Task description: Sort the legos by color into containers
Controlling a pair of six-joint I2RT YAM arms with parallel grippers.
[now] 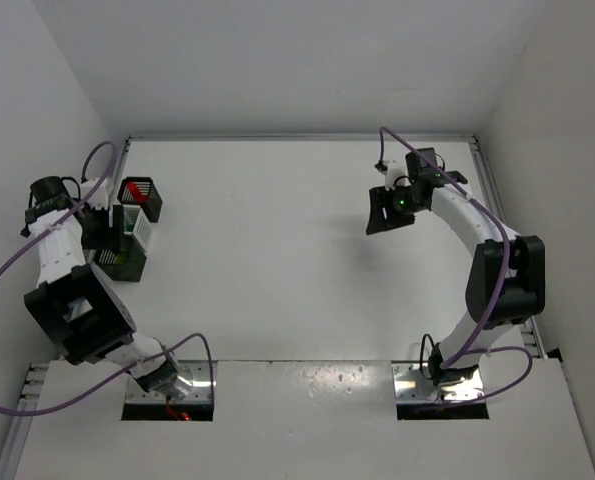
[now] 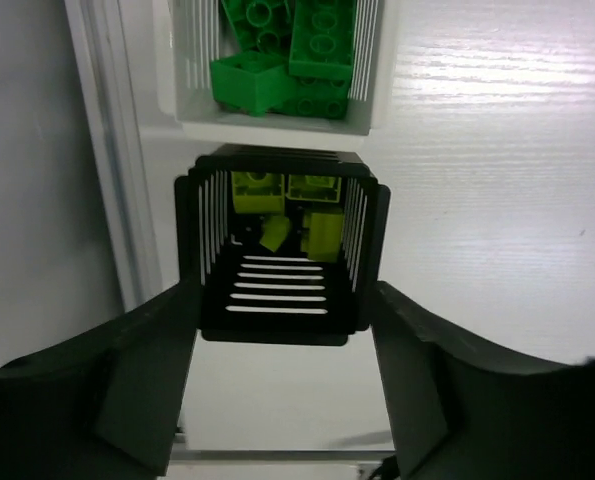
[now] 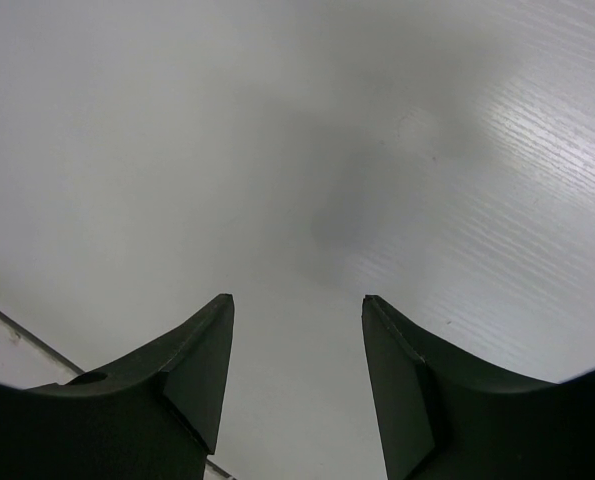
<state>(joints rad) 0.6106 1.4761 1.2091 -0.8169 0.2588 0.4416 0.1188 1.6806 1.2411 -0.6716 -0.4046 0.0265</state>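
Left wrist view: the left gripper (image 2: 284, 300) stands open and empty above the black bin (image 2: 187, 235), just beside the white bin (image 2: 277, 122). Yellow-green legos (image 2: 322, 235) lie in the black one, green legos (image 2: 287, 60) in the white. Behind the white bin, the far bin (image 1: 155, 208) seems to hold red legos (image 1: 128, 190). The right gripper (image 3: 297, 300), well apart from the white bin, is open, empty.

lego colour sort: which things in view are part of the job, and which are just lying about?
Job:
- white slatted plastic bin with green plastic bricks
- black slatted plastic bin with yellow-green bricks
- second black slatted bin with red bricks

Just there:
- purple cables on the arms
- white tabletop
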